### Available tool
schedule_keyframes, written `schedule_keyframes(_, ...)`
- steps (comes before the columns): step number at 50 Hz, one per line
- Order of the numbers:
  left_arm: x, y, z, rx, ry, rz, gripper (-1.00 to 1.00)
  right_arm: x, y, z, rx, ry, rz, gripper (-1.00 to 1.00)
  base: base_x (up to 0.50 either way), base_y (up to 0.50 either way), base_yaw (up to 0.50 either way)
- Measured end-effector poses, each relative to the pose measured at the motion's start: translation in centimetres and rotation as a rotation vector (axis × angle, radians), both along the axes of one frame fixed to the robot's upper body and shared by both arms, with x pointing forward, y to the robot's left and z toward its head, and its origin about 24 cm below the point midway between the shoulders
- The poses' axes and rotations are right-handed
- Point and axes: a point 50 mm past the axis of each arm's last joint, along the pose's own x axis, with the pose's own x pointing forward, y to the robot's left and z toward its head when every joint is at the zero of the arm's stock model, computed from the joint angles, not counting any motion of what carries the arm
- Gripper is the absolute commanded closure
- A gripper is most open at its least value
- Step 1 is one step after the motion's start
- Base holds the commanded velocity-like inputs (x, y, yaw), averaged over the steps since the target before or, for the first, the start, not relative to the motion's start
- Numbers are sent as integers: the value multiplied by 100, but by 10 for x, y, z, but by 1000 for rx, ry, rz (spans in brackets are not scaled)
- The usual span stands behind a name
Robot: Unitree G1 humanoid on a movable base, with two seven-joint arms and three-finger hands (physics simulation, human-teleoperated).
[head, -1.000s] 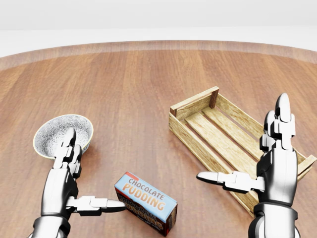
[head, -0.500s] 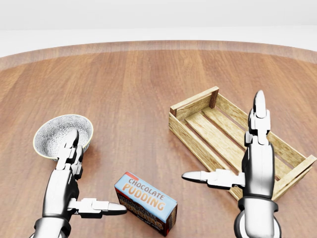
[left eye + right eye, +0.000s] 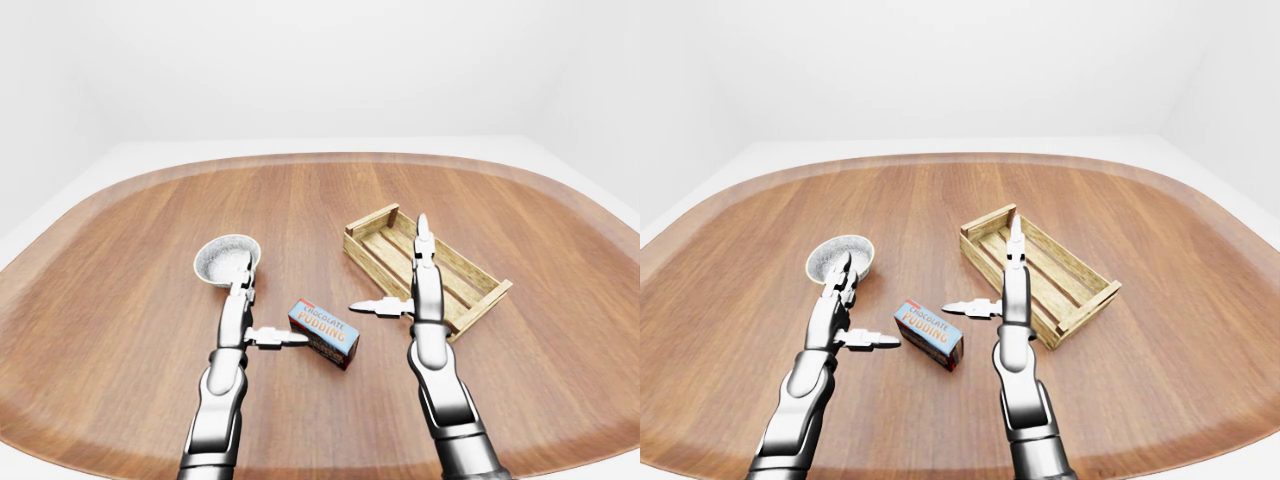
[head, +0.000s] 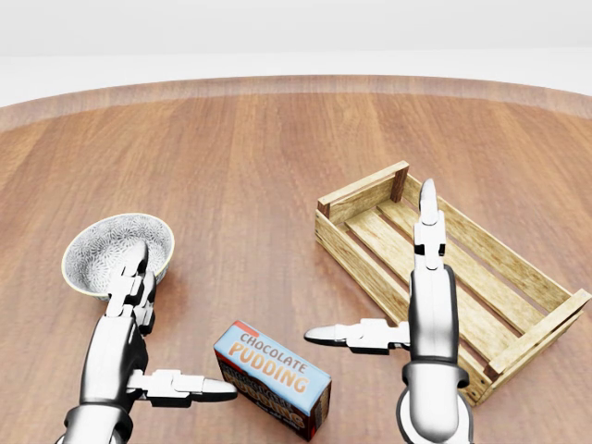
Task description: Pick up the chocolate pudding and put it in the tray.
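Both robot hands spread beside the pudding box, nothing held.

We note the chocolate pudding [image 4: 273, 377] lying flat on the wooden desk [image 4: 240, 176], low in the head view, between the two arms. Left robot hand [image 4: 153, 356]: fingers spread, thumb tip just beside the box's left end; contact uncertain. Right robot hand [image 4: 388, 296]: spread, fingers pointing up over the tray [image 4: 365, 190], thumb aimed left toward the box, apart from it. A patterned bowl [image 4: 97, 245] sits at left.
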Motion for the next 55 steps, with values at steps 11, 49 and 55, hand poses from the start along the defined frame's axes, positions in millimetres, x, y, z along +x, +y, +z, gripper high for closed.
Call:
schedule_keyframes(11, 1, 0, 0, 1, 1, -1, -100, 7, 9, -13, -21, 55, 7, -100, 0, 0, 0)
schedule_keyframes(49, 0, -1, -1, 6, 4, -6, -100, -7, 40, -56, -88, 223, 82, -100, 0, 0, 0)
schedule_keyframes(55, 0, -1, -1, 6, 5, -6, -100, -16, 44, -55, -79, 217, 110, -100, 0, 0, 0)
